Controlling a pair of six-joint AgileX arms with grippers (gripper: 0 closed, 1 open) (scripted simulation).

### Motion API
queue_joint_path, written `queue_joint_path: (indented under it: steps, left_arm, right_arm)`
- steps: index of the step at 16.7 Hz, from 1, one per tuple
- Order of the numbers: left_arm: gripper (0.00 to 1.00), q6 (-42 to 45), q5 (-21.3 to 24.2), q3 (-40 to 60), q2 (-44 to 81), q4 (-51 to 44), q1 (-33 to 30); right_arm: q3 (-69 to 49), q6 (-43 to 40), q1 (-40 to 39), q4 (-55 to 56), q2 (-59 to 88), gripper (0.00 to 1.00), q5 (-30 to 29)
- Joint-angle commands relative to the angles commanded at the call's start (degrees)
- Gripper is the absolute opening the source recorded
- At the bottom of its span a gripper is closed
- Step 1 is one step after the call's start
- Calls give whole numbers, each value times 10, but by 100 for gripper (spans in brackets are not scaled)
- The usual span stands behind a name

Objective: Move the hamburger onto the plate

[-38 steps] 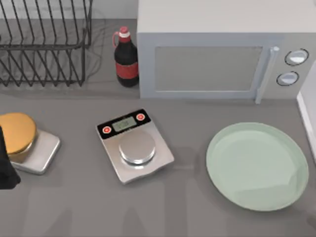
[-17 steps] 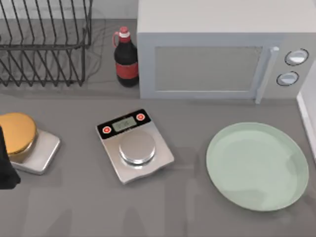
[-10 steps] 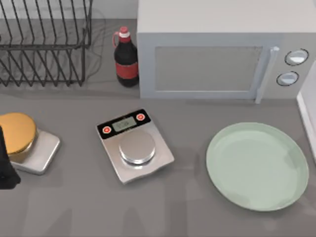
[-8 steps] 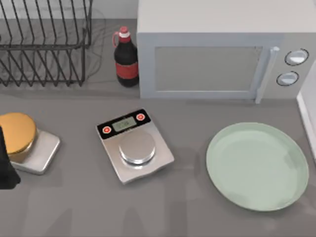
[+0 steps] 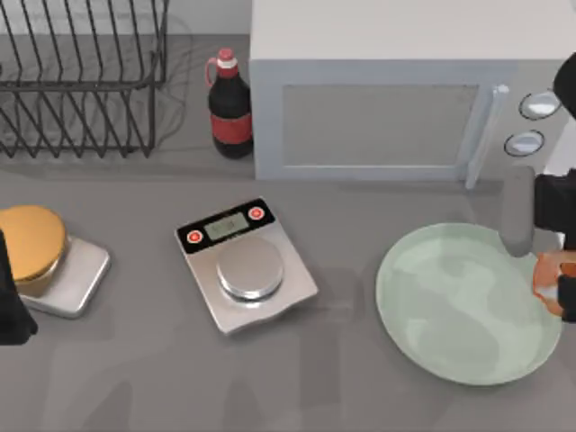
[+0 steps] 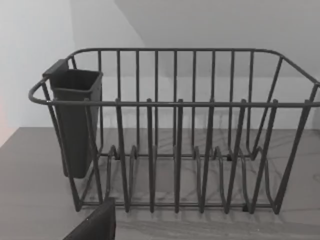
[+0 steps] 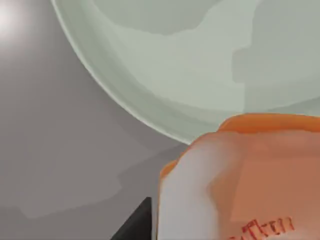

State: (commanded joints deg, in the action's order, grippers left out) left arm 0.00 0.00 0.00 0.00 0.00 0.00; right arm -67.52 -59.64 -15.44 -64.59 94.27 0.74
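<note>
**Over the plate's right rim, burger in hand**

At the counter's right edge you see the right gripper (image 5: 560, 288) holding the hamburger (image 5: 545, 277) above the right rim of the plate (image 5: 450, 306). Its dark fingers close on the bun from either side. From the right wrist view the hamburger (image 7: 250, 180) sits close to the lens, pale orange with a small red patch, and the plate (image 7: 190, 65) lies below it, with its rim curving past and bare grey counter (image 7: 60, 150) beyond.

You find the left gripper (image 5: 11, 301) parked at the far left edge, just beside a golden dome (image 5: 29, 241) on a steel block; you cannot tell how its fingers stand. Its wrist view faces the wire rack (image 6: 175, 130) with a dark cup clipped at one end.

Between the two arms stands the kitchen scale (image 5: 245, 265), well apart from the plate. Behind it you see a cola bottle (image 5: 229, 106) next to the microwave (image 5: 396, 99).
</note>
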Motion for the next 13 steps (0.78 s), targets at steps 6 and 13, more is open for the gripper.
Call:
queue_joint_path:
  steps: [6, 13]
  left_arm:
    - [100, 0, 0, 0, 0, 0, 0]
    - [100, 0, 0, 0, 0, 0, 0]
  right_arm:
    - [-97, -62, -94, 27, 107, 0, 1]
    - [-70, -60, -93, 65, 117, 0, 1]
